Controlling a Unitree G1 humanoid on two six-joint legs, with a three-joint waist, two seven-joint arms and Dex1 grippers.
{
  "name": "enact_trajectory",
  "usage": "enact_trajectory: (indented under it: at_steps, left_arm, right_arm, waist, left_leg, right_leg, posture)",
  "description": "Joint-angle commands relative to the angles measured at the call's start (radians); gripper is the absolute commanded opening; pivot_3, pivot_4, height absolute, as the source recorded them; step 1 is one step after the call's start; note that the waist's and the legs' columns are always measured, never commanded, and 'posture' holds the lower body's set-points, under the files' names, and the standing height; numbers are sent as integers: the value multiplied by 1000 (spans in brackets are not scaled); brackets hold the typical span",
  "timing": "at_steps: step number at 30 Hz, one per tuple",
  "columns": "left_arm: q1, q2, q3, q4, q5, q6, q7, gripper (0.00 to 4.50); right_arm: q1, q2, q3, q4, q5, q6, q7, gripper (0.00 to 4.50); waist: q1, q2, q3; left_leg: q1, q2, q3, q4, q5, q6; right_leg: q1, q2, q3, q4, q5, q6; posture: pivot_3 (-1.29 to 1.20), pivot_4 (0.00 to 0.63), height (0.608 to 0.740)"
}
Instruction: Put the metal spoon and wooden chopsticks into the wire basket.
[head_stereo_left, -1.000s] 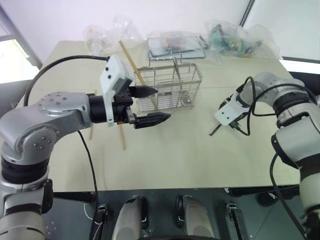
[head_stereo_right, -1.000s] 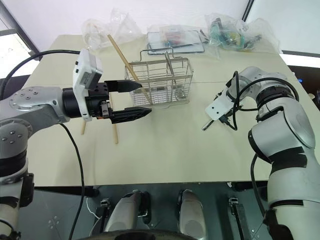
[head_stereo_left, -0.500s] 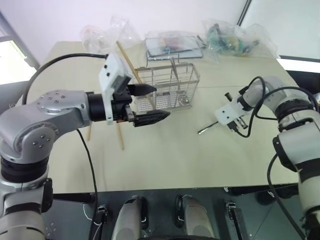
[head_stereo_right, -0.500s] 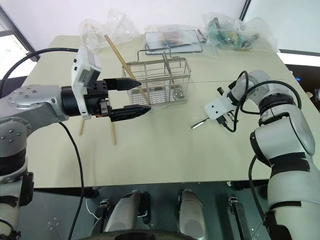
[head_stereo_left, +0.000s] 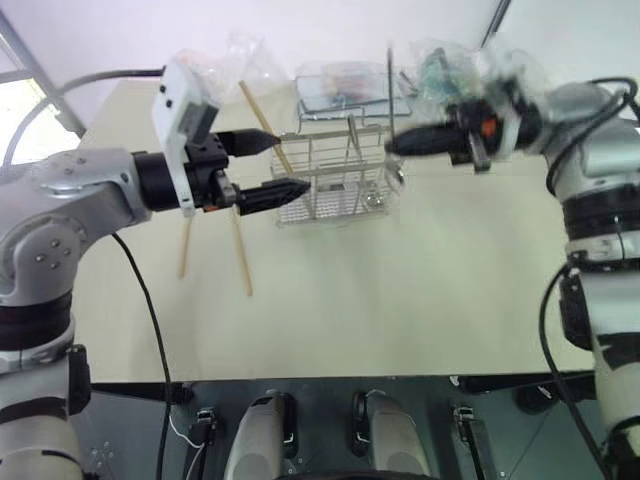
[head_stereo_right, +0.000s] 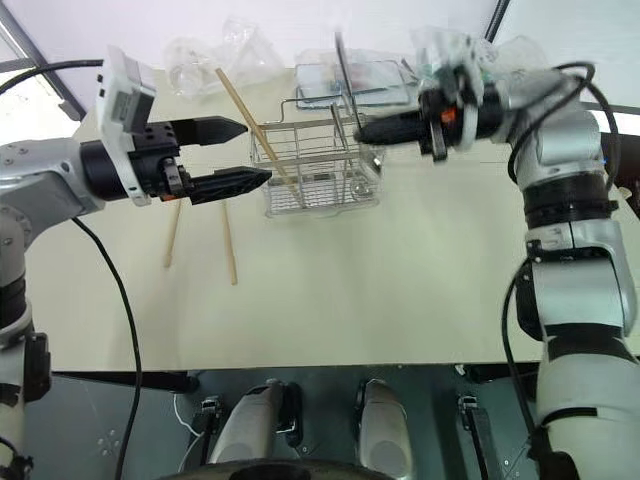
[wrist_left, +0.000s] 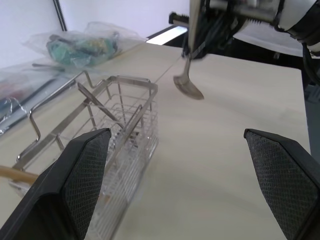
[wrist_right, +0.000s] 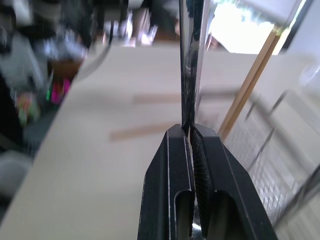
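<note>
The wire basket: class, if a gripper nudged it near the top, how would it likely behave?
The wire basket is thin open wire, so probably light and apt to slide on the smooth table. It stands upright and taller than deep, so a high push might tip it. One of the wooden chopsticks leaning out of it could add a slight pull sideways.

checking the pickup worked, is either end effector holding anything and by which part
The right end effector is shut on the metal spoon, gripping its handle, bowl hanging down. The left end effector is open and holds nothing.
</note>
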Motion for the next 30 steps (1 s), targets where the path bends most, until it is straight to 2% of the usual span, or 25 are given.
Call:
enact_trajectory:
  at_steps: [1,3,6,10,15,18,24,25,30]
  left_arm:
    - [-29,-11,4,-1,24,-33,-18,4500]
    - [-33,-18,2,-1,30,-36,-22,4500]
    - [-38,-26,7,-1,34,-35,-21,4500]
    - [-36,-24,24,-6,36,-30,-11,4500]
    - [-31,-15,49,-10,34,-25,3,4500]
    - [-29,-13,55,-13,35,-23,8,4500]
    - [-18,-14,61,-14,54,-33,26,4500]
    - [-18,-16,65,-8,66,-35,44,4500]
    - [-30,-51,146,31,101,10,235,4500]
  right_arm:
    - [-94,91,-107,64,-3,35,-235,61]
    - [-108,132,-103,129,-79,-49,-330,61]
    - [-114,164,-93,225,-157,-156,-391,61]
    - [-109,185,-89,316,-219,-245,-398,61]
    - [-114,191,-97,418,-265,-267,-403,61]
    - [-115,196,-113,435,-256,-214,-378,985]
    - [-103,201,-129,405,-267,-215,-409,4223]
    - [-106,195,-138,399,-265,-212,-414,4420]
    - [-131,144,-204,337,-223,-150,-421,4420]
  waist:
    - [-2,0,0]
    - [-3,0,0]
    - [3,0,0]
    - [1,0,0]
    - [-6,0,0]
    - [-6,0,0]
    - [-3,0,0]
    - [-3,0,0]
    - [-3,0,0]
  left_leg:
    - [0,0,1,0,0,0]
    - [-1,0,2,0,0,0]
    - [-2,0,3,0,0,0]
    - [-3,-1,3,0,0,0]
    - [-3,0,3,0,0,0]
    - [-3,0,3,0,0,0]
    - [-3,0,3,0,0,0]
    - [-3,0,3,0,0,0]
    - [-3,0,2,0,0,0]
  right_leg:
    - [0,0,0,0,0,0]
    - [-1,0,1,1,0,0]
    - [-2,0,1,0,0,0]
    - [-2,0,1,0,0,1]
    - [-3,1,1,0,0,1]
    - [-3,1,1,0,0,1]
    - [-3,1,2,0,0,1]
    - [-3,1,1,0,0,1]
    - [-3,1,2,0,0,1]
  posture:
    - [0,150,704]
    - [0,150,704]
    - [0,150,704]
    - [0,150,704]
    - [0,150,704]
    - [0,150,704]
    - [0,150,704]
    - [0,150,704]
    - [0,150,704]
